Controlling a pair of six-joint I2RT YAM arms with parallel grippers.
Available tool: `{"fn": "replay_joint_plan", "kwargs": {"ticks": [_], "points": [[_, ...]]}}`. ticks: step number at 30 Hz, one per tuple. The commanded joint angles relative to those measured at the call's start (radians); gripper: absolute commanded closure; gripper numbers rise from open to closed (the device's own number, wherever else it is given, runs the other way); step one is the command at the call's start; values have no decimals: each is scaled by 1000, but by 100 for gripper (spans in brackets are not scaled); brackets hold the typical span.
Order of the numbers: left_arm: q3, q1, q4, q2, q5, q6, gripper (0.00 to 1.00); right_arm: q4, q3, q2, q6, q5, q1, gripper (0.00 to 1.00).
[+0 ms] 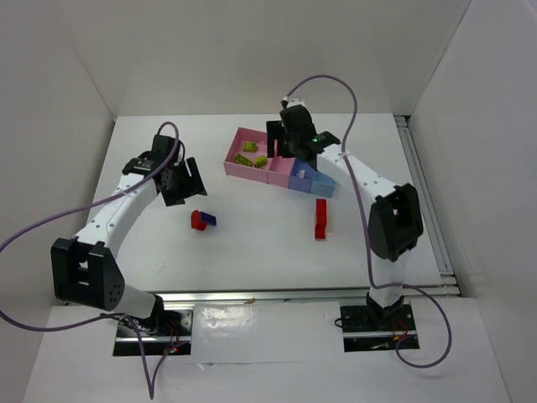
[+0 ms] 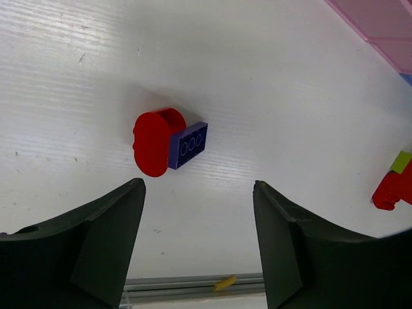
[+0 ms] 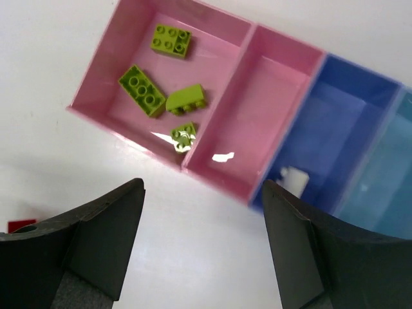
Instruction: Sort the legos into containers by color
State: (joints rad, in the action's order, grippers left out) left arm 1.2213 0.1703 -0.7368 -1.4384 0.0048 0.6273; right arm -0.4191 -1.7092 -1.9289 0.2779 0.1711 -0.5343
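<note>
The legos are small, hard plastic bricks: light, rigid and not fragile. Their sides are smooth, so I judge they would slip or flip if pinched on a corner or across the studs. The surest hold looks to be low on two flat, parallel side walls.

Four lime-green bricks (image 3: 143, 91) lie inside the large pink compartment (image 3: 129, 64) at one end of the containers (image 3: 220, 93). A cream piece (image 3: 293, 179) sits in the containers' blue compartment (image 3: 347, 109). On the worktop (image 1: 252, 243), well in front of the containers' pink end, a red rounded piece (image 2: 152, 143) touches a dark blue brick (image 2: 188, 145); whether the two are clipped together I cannot tell. A red stack (image 1: 320, 218) stands in front of the containers' blue end, with a lime-green bit (image 2: 403, 161) on it.

The left end effector (image 2: 198, 193) is spread wide and carries nothing. It hovers in front of the containers' pink end, above and to one side of the red-and-blue pair. The right end effector (image 3: 203, 193) is also spread wide and empty, and hangs over the near edge of the containers, about where pink meets blue.
</note>
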Motion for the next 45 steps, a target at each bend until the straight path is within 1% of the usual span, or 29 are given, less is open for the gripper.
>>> {"fn": "replay_joint_plan", "kwargs": {"ticks": [1, 2, 3, 5, 6, 8, 10, 11, 13, 15, 16, 19, 21, 22, 23, 24, 27, 29, 30, 31, 33, 34, 35, 37, 39, 40, 42, 43, 45], "points": [[9, -5, -4, 1, -25, -21, 21, -16, 112, 183, 93, 112, -27, 20], [9, -5, -4, -8, -25, -21, 21, -30, 184, 215, 113, 161, -27, 20], [23, -5, -4, -8, -14, -21, 21, -74, 216, 279, 138, 195, -36, 20], [35, -5, 7, -20, 9, -21, 21, -119, 310, 338, 210, 264, -36, 15], [46, -5, 7, -33, 18, -21, 21, -138, 341, 387, 228, 278, -24, 13], [55, -5, 17, -45, 38, -21, 21, -207, 413, 416, 285, 292, -9, 9], [69, 15, 17, -62, 38, -21, 21, -271, 444, 439, 310, 271, 25, 9], [93, 15, 17, -77, 38, -21, 21, -271, 483, 439, 310, 240, 25, 9], [122, 28, 28, -93, 50, -31, 21, -271, 528, 462, 296, 188, 51, 9], [122, 66, 48, -83, 15, -31, 21, -257, 595, 473, 296, 127, 51, 8], [132, 66, 60, -74, 15, -31, 21, -219, 618, 484, 281, 98, 51, 8], [132, 75, 82, -65, 15, -31, 21, -207, 668, 464, 259, 53, 60, 7], [153, 75, 82, -88, 27, -31, 21, -207, 693, 443, 271, 53, 71, 11], [153, 75, 82, -103, 27, -31, 21, -181, 706, 443, 261, 41, 71, 12], [153, 75, 82, -103, 38, -31, 23, -163, 727, 443, 244, 27, 71, 16], [153, 75, 82, -114, 49, -31, 23, -149, 727, 443, 244, 27, 71, 19], [162, 84, 82, -123, 60, -31, 23, -130, 727, 420, 219, 27, 82, 31], [162, 84, 82, -123, 60, -31, 23, -130, 718, 384, 205, 27, 94, 33], [162, 84, 82, -123, 60, -22, 23, -121, 709, 375, 195, 27, 94, 41], [162, 84, 82, -123, 60, -21, 23, -121, 700, 366, 195, 27, 94, 45], [172, 84, 82, -134, 60, -21, 23, -121, 689, 357, 184, 36, 94, 56], [172, 84, 82, -134, 72, -21, 23, -121, 689, 357, 184, 24, 94, 59], [184, 84, 82, -134, 89, -21, 23, -112, 689, 369, 169, 2, 94, 64], [193, 84, 82, -134, 118, -35, 23, -112, 680, 380, 158, -17, 94, 70], [207, 84, 91, -154, 179, -76, 21, -112, 669, 416, 138, -54, 94, 71], [227, 84, 103, -154, 264, -131, 21, -112, 669, 436, 109, -118, 94, 72], [247, 84, 103, -181, 355, -184, 21, -68, 669, 514, 75, -218, 105, 72], [256, 84, 103, -182, 457, -231, 20, -49, 669, 540, 48, -349, 105, 72], [256, 84, 103, -182, 565, -274, 20, -1, 669, 600, 47, -473, 146, 72]]}}
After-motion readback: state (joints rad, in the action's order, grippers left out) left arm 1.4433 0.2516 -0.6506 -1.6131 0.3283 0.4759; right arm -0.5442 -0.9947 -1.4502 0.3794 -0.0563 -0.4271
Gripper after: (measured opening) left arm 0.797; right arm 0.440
